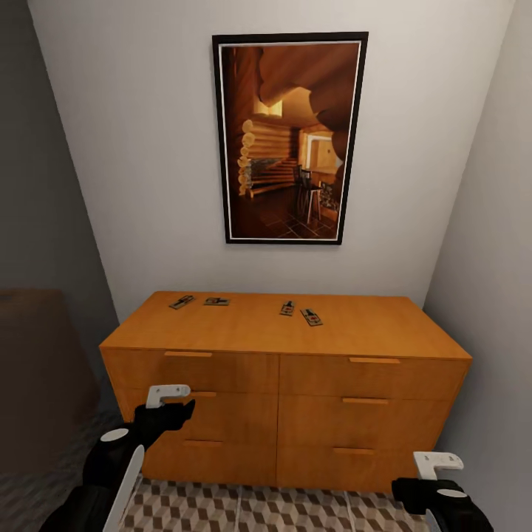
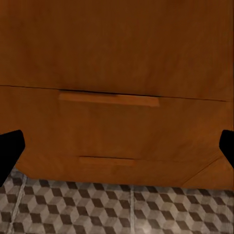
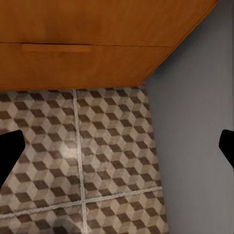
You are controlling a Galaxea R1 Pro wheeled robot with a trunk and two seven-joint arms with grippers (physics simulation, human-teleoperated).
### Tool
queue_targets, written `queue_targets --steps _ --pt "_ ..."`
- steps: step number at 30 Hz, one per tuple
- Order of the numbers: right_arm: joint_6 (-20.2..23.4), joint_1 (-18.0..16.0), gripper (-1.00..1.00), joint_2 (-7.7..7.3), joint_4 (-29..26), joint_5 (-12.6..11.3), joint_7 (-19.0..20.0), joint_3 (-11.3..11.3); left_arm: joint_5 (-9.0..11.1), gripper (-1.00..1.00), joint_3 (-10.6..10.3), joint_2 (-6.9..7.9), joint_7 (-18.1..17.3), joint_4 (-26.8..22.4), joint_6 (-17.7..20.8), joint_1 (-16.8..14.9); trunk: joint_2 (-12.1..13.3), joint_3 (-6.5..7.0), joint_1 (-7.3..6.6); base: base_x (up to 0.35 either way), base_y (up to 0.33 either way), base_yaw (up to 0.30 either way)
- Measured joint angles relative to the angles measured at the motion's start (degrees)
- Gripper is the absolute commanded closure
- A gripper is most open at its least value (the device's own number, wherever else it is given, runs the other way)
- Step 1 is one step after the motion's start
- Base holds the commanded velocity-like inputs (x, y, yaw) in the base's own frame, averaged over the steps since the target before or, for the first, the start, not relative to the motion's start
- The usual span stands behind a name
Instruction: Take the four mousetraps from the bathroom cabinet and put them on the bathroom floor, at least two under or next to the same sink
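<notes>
- I am facing a low, wide orange-brown wooden cabinet [image 1: 284, 369] that stands against a pale wall, with six flat drawer fronts and slim handles.
- Four mousetraps lie flat on the cabinet top, towards its back edge, in two pairs.
- The left pair: the first mousetrap [image 1: 181, 301] sits angled, and the second mousetrap [image 1: 216, 301] lies just beside it, apart from it.
- The right pair: the third mousetrap [image 1: 287, 308] and the fourth mousetrap [image 1: 311, 317] lie close together near the middle of the top; I cannot tell whether they touch.
- Above the cabinet hangs a tall framed picture [image 1: 288, 138] of a log-walled room, in a black frame.
- The bathroom floor [image 1: 244, 510], tiled in a brown, beige and grey cube pattern, shows in front of the cabinet base.
- My left gripper [image 1: 168, 395] is in front of the left drawer fronts, below the cabinet top and well apart from the traps. In the left wrist view its dark fingers [image 2: 9, 151] stand wide apart at the frame edges with nothing between them but the drawer fronts beyond.
- My right gripper [image 1: 437, 464] is low near the cabinet's right bottom corner. In the right wrist view its fingers [image 3: 9, 153] are likewise spread wide and hold nothing, with floor tile and a grey wall [image 3: 195, 122] beyond.
</notes>
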Motion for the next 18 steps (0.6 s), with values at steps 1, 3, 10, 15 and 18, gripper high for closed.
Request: queue_targets --steps 1,3,10,15,18 --pt "0.32 -0.32 -1.00 0.01 -0.07 0.00 -0.03 -0.04 0.02 -1.00 -0.08 -0.32 -0.01 -0.01 -0.04 -0.32 0.00 0.00 0.00 0.000 0.000 0.000" --pt "0.78 -0.92 -1.00 0.04 -0.20 0.04 -0.10 -0.18 -0.04 -1.00 -0.42 -0.97 0.01 -0.01 -0.14 -0.97 0.01 0.02 0.00 0.000 0.000 0.000" --pt "1.95 -3.18 -1.00 -0.15 -0.32 0.11 -0.22 -1.17 -1.27 -1.00 -2.60 -3.24 0.35 0.00 -0.25 -3.21 0.01 0.02 0.00 0.000 0.000 0.000" --pt "3.57 -4.79 -1.00 -0.26 -0.29 0.16 -0.25 -2.15 -2.25 -1.00 -4.20 -4.86 0.48 0.04 -0.21 -4.82 0.01 0.02 0.00 0.000 0.000 0.000" --pt "4.54 -5.75 -1.00 -0.34 -0.34 0.17 -0.27 -2.79 -2.74 -1.00 -5.17 -5.83 0.53 0.05 -0.10 -5.78 0.01 0.02 0.00 0.000 0.000 0.000"
